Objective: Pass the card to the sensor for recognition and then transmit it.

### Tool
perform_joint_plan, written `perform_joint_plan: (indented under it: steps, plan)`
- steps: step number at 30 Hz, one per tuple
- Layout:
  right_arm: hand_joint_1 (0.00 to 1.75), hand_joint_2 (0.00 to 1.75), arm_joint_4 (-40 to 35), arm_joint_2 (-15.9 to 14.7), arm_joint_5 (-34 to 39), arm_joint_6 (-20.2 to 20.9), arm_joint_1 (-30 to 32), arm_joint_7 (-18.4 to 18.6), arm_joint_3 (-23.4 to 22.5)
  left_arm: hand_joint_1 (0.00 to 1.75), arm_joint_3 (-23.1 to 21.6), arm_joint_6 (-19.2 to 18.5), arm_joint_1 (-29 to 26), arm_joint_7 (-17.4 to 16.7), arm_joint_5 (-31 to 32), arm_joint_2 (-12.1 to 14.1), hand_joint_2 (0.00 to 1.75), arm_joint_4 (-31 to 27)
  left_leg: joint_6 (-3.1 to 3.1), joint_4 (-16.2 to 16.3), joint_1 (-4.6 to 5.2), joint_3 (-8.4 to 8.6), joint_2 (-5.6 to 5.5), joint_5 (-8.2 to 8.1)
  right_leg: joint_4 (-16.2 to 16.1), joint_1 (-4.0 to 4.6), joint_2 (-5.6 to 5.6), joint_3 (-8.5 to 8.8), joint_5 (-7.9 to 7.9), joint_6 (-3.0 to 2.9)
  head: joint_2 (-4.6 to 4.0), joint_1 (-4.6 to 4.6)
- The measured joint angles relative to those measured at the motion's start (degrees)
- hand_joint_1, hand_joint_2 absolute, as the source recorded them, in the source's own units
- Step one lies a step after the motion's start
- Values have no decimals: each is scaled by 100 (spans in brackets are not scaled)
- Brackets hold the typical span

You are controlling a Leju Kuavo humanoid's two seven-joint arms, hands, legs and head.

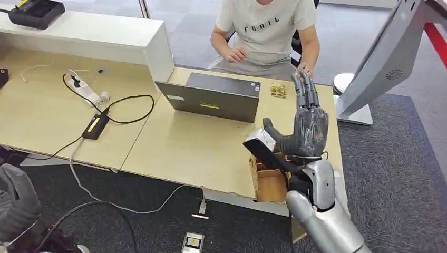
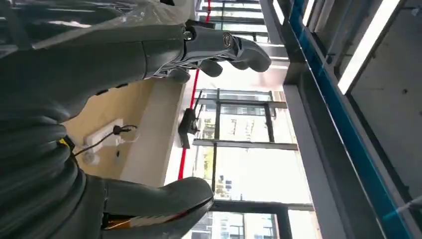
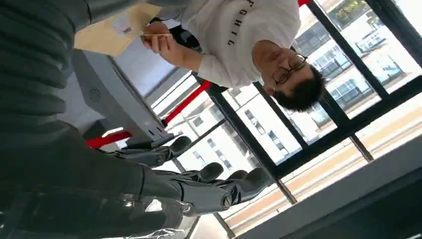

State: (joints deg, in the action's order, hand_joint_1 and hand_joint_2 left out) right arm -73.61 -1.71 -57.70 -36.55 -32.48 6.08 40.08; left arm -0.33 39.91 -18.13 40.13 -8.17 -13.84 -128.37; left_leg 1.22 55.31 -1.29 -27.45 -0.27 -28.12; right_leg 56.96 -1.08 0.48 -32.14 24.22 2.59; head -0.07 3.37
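Right robot hand (image 1: pixel 308 126) raised, fingers spread, above wooden desk (image 1: pixel 174 142) by windows (image 3: pixel 318 114).

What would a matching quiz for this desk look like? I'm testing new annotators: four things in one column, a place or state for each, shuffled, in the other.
Things:
1. laptop
2. right hand
3. power strip
4. cardboard box

Places or states:
A. white, on the desk's left part, black cable plugged in
B. at the desk's near edge, under the raised arm
C. open, screen towards the seated person
D. raised, fingers upright, holding nothing

Pairs: 1-C, 2-D, 3-A, 4-B
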Motion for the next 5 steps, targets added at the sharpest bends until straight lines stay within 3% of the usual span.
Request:
perform_joint_plan:
  steps: [5]
  plan:
    - [0, 175, -1209, -345, 188, -282, 701, -140, -76, 0, 2, 0, -12, 0, 146, 0, 175, -65, 1, -2, 0, 5, 11, -4, 0, 0, 8, -1, 0, -1, 0, 0]
